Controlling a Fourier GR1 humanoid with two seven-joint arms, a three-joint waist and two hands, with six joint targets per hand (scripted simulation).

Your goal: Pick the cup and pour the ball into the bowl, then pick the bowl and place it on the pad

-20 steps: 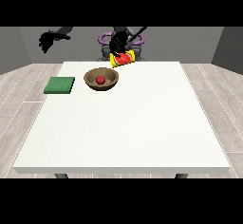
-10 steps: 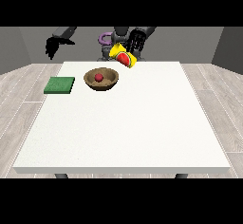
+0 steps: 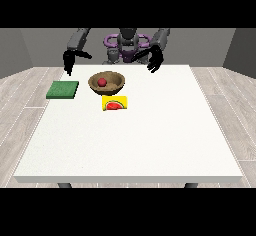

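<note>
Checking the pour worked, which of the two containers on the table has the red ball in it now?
The brown bowl holds the red ball. The yellow cup lies on its side in front of the bowl, nearer the camera, with no ball seen in it.

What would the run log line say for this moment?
stage: ball in bowl | cup lying on table, released | pad bare | both hands raised, holding nothing | next: grasp bowl

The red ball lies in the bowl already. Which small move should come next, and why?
Probably the hand at the view's left should lower toward the brown wooden bowl. The small red ball sits inside it, the yellow cup lies on the table, both hands hold nothing, and the green square pad waits beside the bowl.
</note>
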